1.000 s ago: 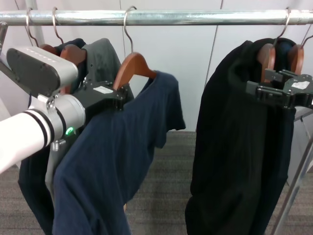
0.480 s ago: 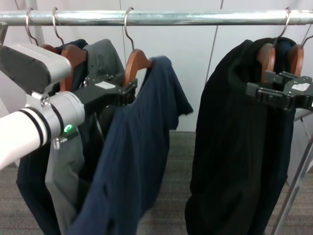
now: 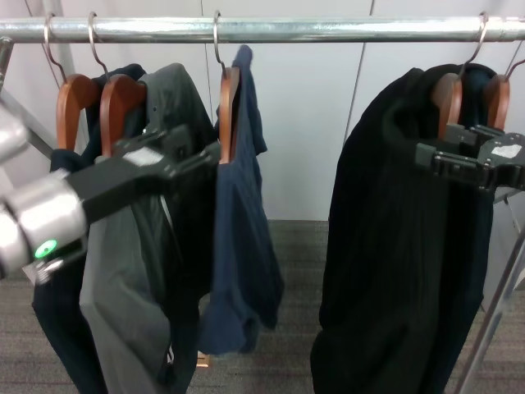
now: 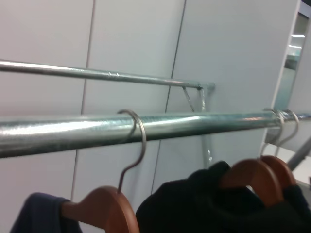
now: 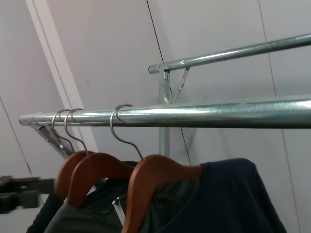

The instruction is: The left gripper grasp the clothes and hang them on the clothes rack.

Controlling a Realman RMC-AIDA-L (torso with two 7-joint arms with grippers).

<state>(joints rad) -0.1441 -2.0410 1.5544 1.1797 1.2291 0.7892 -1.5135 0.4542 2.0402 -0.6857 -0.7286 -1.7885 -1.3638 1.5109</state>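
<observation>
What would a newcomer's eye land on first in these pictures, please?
Probably the clothes rack running across the top, and the navy clothes hooked on it, hanging edge-on. The left gripper sits just beside their hanger, while the right gripper waits by the black coat.

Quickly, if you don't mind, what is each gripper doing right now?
Left gripper: jaws at the clothes' hanger, which hangs on the clothes rack; grip cannot be told.
Right gripper: by the black coat; cannot be told.

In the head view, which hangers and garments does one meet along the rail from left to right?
Two wooden hangers with the grey jacket → the clothes on their hanger → long black coat, at the right pincer.
</observation>
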